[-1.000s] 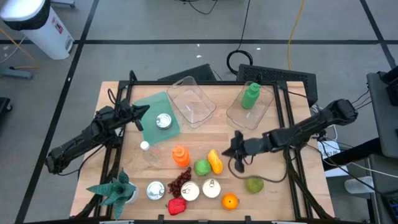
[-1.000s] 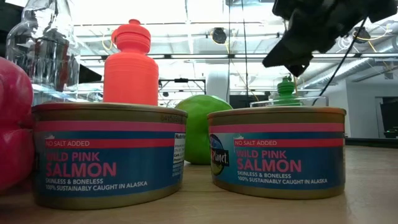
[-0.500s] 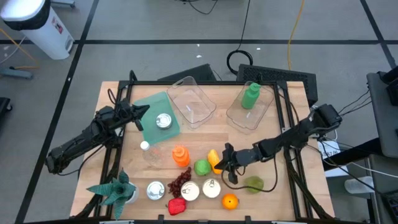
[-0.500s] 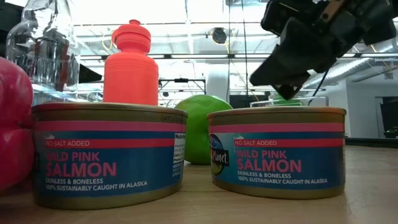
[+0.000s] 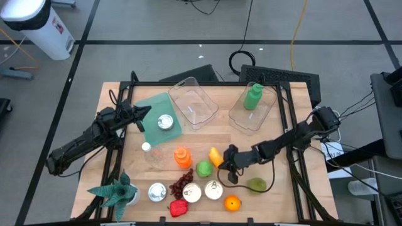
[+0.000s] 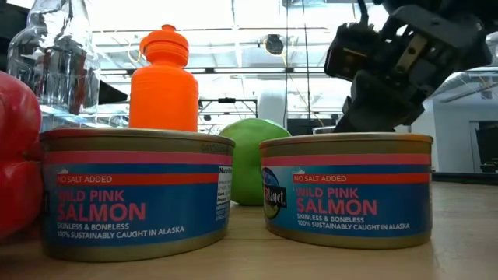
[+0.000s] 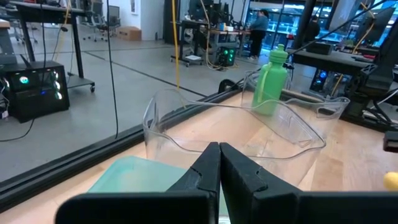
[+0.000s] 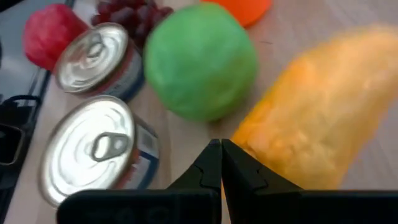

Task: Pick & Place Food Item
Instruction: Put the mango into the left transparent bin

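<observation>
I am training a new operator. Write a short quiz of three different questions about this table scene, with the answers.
1. True or false: the right end effector is shut.
2. Which container holds the green bottle? A) the clear tub on the right B) the teal lid
3. Fill in: the right end effector is beside the yellow ____.

Key: 1 true; 2 A; 3 fruit.
</observation>
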### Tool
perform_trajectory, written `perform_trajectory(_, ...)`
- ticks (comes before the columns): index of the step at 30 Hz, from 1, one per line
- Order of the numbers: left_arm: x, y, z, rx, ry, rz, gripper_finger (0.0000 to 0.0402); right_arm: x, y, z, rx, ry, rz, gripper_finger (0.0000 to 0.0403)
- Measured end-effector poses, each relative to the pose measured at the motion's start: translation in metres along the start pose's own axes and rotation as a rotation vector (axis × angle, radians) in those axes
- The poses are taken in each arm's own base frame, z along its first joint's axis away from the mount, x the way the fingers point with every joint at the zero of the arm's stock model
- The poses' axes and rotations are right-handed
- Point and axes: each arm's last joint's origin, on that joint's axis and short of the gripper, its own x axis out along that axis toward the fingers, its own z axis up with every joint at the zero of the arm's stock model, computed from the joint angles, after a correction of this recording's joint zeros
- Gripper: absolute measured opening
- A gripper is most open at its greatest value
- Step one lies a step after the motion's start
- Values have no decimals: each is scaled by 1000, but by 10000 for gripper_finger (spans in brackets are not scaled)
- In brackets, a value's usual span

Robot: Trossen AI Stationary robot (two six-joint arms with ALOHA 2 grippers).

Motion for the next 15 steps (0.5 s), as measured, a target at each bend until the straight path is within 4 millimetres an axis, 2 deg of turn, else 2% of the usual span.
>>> perform_trajectory(8,0,0,0,14,2,0,15,-17,4,11,-10,-31,12,0)
perform_trajectory(15,0,0,0,17,2,1,14,-41,9,30,-111,-182,-51,3)
